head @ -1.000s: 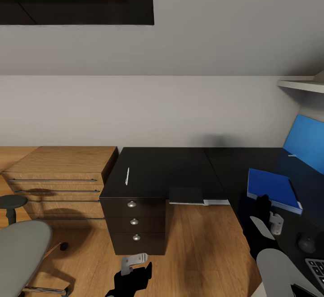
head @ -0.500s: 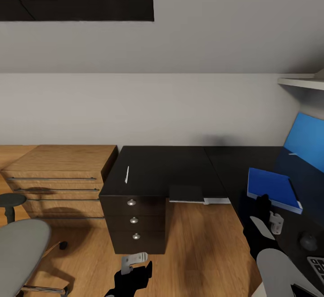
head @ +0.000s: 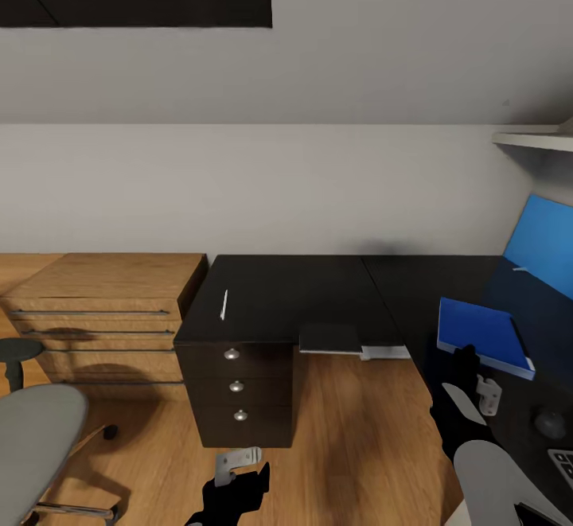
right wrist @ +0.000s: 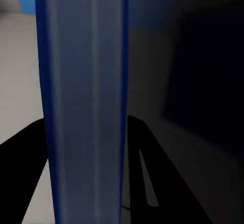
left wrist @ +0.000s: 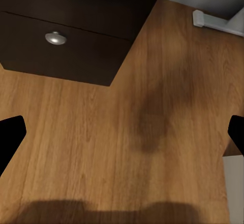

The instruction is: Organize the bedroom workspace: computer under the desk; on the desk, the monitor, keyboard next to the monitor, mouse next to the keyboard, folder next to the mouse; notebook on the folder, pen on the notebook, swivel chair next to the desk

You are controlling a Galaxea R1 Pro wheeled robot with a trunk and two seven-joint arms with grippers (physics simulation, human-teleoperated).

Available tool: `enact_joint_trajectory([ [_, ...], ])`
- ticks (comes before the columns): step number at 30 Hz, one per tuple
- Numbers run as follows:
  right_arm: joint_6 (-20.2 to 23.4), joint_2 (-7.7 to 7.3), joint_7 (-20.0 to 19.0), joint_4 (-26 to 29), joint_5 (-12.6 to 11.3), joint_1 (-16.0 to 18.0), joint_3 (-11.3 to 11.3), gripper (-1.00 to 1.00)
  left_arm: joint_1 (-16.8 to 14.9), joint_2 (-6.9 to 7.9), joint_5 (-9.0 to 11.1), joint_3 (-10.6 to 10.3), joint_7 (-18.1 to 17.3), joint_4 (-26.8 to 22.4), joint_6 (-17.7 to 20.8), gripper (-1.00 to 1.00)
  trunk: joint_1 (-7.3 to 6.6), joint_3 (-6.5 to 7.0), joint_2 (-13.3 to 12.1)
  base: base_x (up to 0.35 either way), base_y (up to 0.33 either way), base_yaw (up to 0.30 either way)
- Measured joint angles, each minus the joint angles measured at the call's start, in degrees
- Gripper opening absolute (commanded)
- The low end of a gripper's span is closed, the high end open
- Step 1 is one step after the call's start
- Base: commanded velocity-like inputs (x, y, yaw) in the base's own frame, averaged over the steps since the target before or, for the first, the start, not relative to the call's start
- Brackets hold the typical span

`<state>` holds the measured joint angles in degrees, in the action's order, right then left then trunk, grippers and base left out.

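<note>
The glossy black desk (head: 318, 295) spans the middle and right of the head view. A thin white pen (head: 224, 305) lies on its left part, above the drawer unit (head: 237, 391). A dark notebook (head: 329, 340) with a white page edge sits at the desk's front edge. The blue folder (head: 481, 333) is held above the right part, and my right gripper (head: 476, 375) is shut on its near edge (right wrist: 84, 82). The mouse (head: 549, 424) and a keyboard corner (head: 563, 461) show at far right. My left gripper (head: 239, 470) (left wrist: 124, 132) hangs open over the wooden floor. The swivel chair (head: 36, 446) is at lower left.
A light wooden drawer chest (head: 103, 303) stands left of the desk against the wall. The blue back panel (head: 545, 247) rises at the desk's right, with a white shelf (head: 533, 144) above it. A white desk foot (left wrist: 213, 21) rests on the floor.
The whole head view has shifted a little, so the camera moved. The pen keeps its place relative to the desk, but both grippers and the folder moved with the camera.
</note>
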<state>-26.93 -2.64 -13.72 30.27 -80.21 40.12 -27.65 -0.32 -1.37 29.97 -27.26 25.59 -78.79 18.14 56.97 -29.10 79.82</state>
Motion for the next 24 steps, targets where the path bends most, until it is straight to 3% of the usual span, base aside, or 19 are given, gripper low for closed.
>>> enact_joint_trajectory([
  [5, 0.0, 0.0, 0.0, 0.0, 0.0, 0.0, 0.0, -1.0, 0.0, 0.01, 0.0, 0.0, 0.0, 0.0, 0.0, 1.0, 1.1, -0.9, 2.0, 0.0, 0.0, 0.0],
  [24, 0.0, 0.04, 0.3, 0.0, 0.2, 0.0, 0.0, -1.0, 0.0, 0.04, 0.0, 0.0, 0.0, 0.0, 0.0, 1.0, 1.11, -0.9, 2.0, 0.0, 0.0, 0.0],
])
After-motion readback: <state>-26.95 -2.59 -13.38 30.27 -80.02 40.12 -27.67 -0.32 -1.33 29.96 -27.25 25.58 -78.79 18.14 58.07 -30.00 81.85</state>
